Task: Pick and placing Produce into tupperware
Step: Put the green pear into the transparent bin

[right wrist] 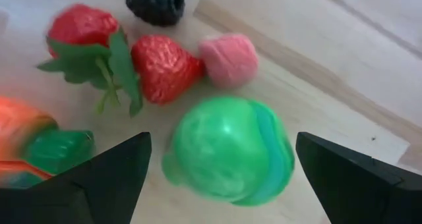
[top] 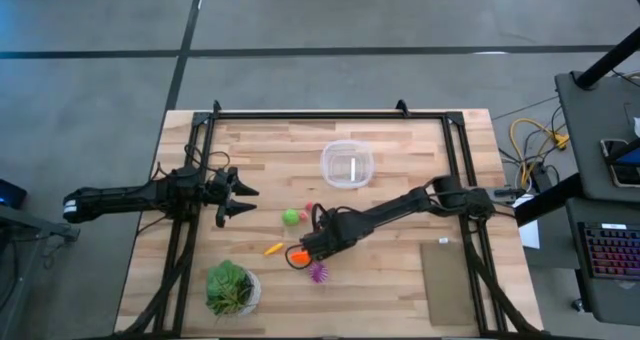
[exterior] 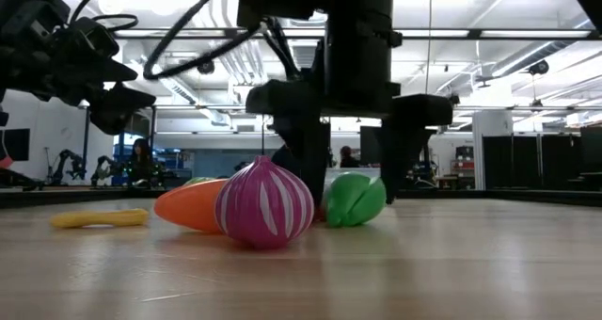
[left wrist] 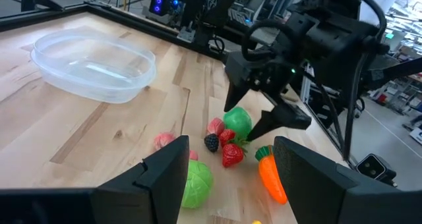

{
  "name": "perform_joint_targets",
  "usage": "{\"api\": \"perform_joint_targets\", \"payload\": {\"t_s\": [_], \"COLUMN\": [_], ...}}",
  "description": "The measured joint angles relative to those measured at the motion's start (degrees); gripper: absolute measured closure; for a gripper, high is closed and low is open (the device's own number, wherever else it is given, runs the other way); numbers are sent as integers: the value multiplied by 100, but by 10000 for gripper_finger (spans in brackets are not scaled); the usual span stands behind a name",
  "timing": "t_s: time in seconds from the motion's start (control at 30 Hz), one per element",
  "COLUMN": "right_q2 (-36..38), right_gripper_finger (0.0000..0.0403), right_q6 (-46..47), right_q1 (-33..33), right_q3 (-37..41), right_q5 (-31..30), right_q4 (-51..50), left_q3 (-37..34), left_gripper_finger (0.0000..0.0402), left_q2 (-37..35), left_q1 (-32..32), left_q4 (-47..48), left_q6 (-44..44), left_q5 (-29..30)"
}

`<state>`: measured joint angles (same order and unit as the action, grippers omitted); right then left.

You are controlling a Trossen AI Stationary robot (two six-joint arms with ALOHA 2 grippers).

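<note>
The clear round tupperware (top: 347,165) stands at the table's far middle. The produce lies together near the middle: a green ball (right wrist: 227,151), a second green piece (top: 290,217), an orange carrot (exterior: 188,207), a yellow piece (top: 273,248), red strawberries (right wrist: 161,66), a dark berry (right wrist: 155,3), a pink piece (right wrist: 227,59) and a purple ball (exterior: 265,205). My right gripper (right wrist: 223,141) is low and open, with one finger on either side of the green ball and a gap to each. My left gripper (top: 235,195) is open and empty, above the table's left part.
A leafy green plant in a white pot (top: 232,288) stands near the front edge, left of the produce. A flat brown sheet (top: 447,280) lies at the front right. Black frame rails (top: 330,115) run along the table's far, left and right sides.
</note>
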<state>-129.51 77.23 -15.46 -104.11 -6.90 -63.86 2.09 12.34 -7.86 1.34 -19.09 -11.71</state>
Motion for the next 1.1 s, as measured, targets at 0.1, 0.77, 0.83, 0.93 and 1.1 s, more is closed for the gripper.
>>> {"api": "perform_joint_targets", "payload": {"t_s": [0.1, 0.77, 0.83, 0.93, 1.1], "right_q2": [-8, -116, -169, -177, -177], "right_gripper_finger": [32, 54, 65, 76, 78], "right_q6": [269, 1015, 991, 977, 972], "right_q1": [0, 74, 81, 87, 90], "right_q3": [-39, -22, -28, -35, -35], "right_q5": [65, 339, 416, 428, 430], "right_q4": [-170, -132, -100, -103, -108], "left_q3": [0, 0, 0, 0, 0], "left_gripper_finger": [194, 194, 194, 194, 194], "left_q2": [-4, 0, 0, 0, 0], "left_q1": [0, 0, 0, 2, 2], "left_q4": [0, 2, 1, 2, 2], "left_q6": [0, 0, 0, 0, 2], "left_q5": [1, 1, 0, -1, 1]}}
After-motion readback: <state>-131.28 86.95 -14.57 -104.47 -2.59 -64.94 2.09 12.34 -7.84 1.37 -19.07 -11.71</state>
